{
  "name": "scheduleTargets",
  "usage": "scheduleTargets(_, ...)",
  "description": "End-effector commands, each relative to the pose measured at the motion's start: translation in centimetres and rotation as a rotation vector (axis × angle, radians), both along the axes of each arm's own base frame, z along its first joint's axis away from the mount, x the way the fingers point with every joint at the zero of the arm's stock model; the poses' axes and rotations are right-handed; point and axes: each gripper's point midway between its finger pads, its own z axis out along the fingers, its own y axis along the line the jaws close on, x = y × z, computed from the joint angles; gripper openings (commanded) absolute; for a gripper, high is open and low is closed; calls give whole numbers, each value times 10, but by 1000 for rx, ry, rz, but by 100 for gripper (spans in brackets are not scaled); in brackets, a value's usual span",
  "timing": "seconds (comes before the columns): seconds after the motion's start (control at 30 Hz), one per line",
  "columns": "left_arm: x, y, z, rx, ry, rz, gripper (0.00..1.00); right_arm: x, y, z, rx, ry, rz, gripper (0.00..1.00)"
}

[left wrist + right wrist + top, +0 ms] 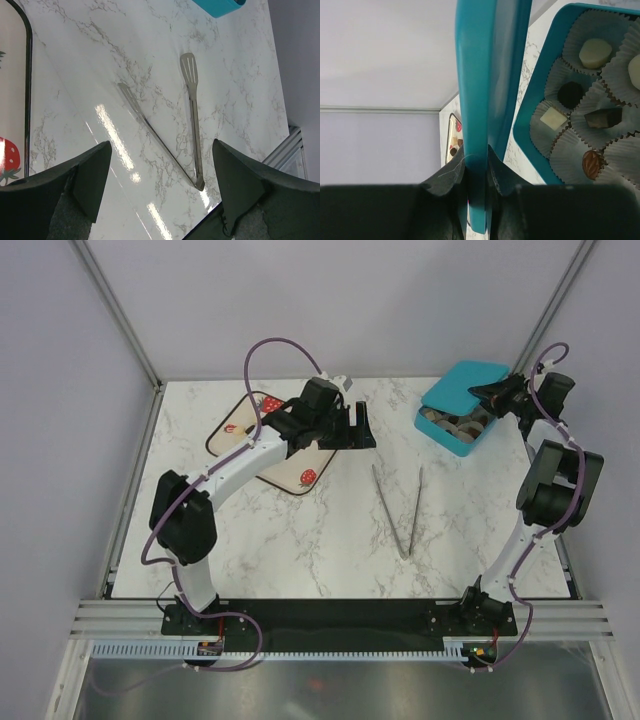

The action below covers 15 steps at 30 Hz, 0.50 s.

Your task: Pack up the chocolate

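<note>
Tray (225,440): far left; some chocolate (453,148) lies here.
Left pincer (353,430): open, empty, beside tray.
Tongs (400,505): right of left pincer, nearer left arm (225,475); long axis far-to-near, hinge near.
Box (525,125): far right, more chocolate in paper cups (551,85).
Right pincer (476,159): clamped on tilted lid (487,75).

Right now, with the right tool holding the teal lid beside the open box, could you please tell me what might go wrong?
1. The right tool pinches the teal lid only at its thin edge; it could slip or twist and drop onto the open box and the chocolates in their paper cups.
2. The left tool hangs open above the tongs, which lie spread on the smooth marble table; a grasp on one arm might push them away.
</note>
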Motion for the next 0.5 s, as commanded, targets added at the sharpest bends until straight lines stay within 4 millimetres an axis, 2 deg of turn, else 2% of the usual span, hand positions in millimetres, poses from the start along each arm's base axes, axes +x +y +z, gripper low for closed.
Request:
scheduleTargets(0.0, 5, -5, 0, -6, -43, -40, 89, 1, 8, 6, 36, -64, 51, 0)
scheduleTargets(0.2, 5, -4, -7, 4, -34, -39, 88, 3, 9, 3, 64, -79, 63, 0)
scheduleTargets(0.47, 5, -5, -8, 3, -31, -40, 88, -10, -4, -25, 83, 3, 23, 0)
